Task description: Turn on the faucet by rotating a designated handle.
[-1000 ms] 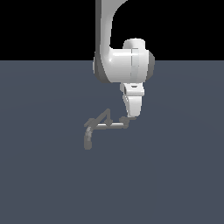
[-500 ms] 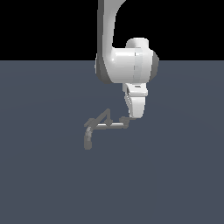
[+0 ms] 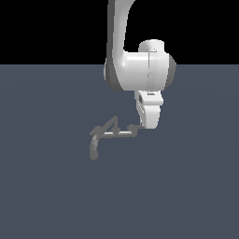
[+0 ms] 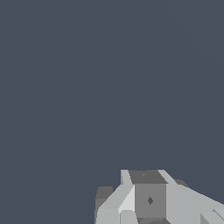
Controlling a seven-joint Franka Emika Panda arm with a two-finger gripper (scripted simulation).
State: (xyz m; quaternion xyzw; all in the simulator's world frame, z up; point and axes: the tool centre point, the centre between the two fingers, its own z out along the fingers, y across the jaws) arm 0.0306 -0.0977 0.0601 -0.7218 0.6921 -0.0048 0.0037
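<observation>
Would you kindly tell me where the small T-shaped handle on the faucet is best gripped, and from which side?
Probably across the short crossbar of the handle, from above: it tops a stubby stem at the faucet's end on the exterior view's right. The gripper partly hides it, so contact cannot be judged.

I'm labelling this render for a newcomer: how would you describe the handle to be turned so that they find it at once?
Start at the white gripper hanging over the dark floor; just left of its tip, and slightly lower, sits the small grey faucet. Follow its thin bright horizontal bar toward the exterior view's right end. The handle is the stubby T-shaped knob there, right by the gripper's tip, unlike the taller slanted peak-shaped lever mid-bar.
</observation>
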